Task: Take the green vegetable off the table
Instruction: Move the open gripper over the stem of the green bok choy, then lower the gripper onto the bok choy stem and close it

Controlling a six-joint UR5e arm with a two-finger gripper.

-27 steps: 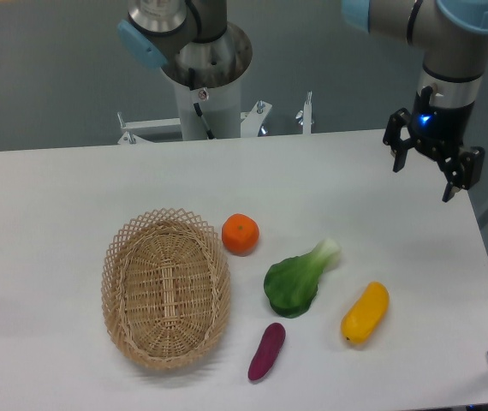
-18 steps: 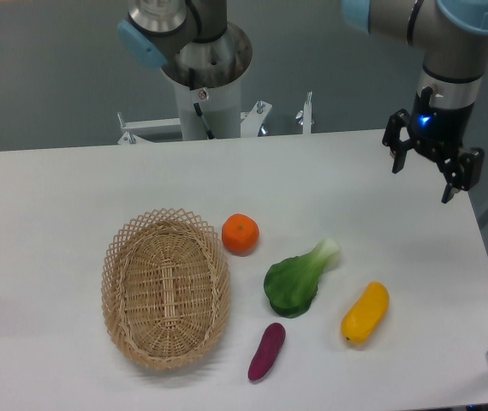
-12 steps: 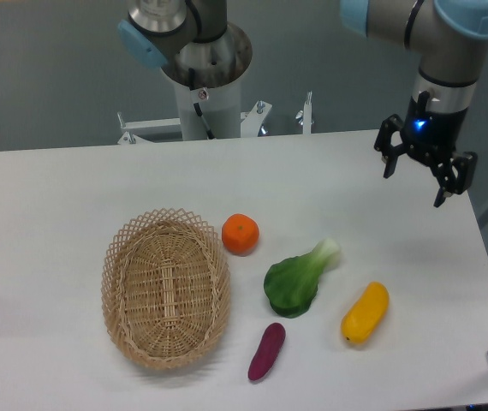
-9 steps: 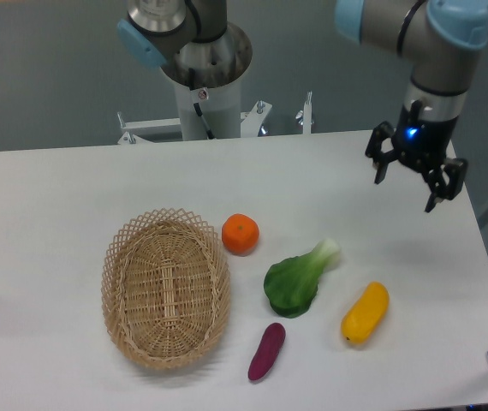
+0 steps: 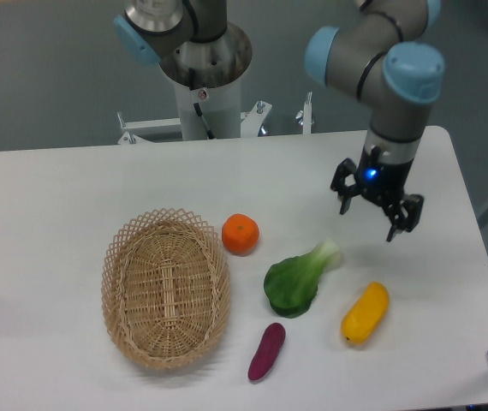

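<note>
The green vegetable [image 5: 298,280] lies on the white table [image 5: 73,188], right of centre, with dark green leaves toward the front and its pale stalk pointing up-right. My gripper [image 5: 368,220] hangs open and empty above the table, up and to the right of the stalk, apart from it. Its two black fingers point down.
A wicker basket [image 5: 166,287] stands left of the vegetable. An orange [image 5: 240,234] lies just up-left of it, a purple eggplant-like piece [image 5: 266,351] below it, and a yellow oblong vegetable [image 5: 365,312] to its right. The arm's base column [image 5: 204,86] stands behind the table.
The gripper has moved left and down from the table's far right edge toward the green vegetable's stalk. It has stayed open. The objects have not moved.
</note>
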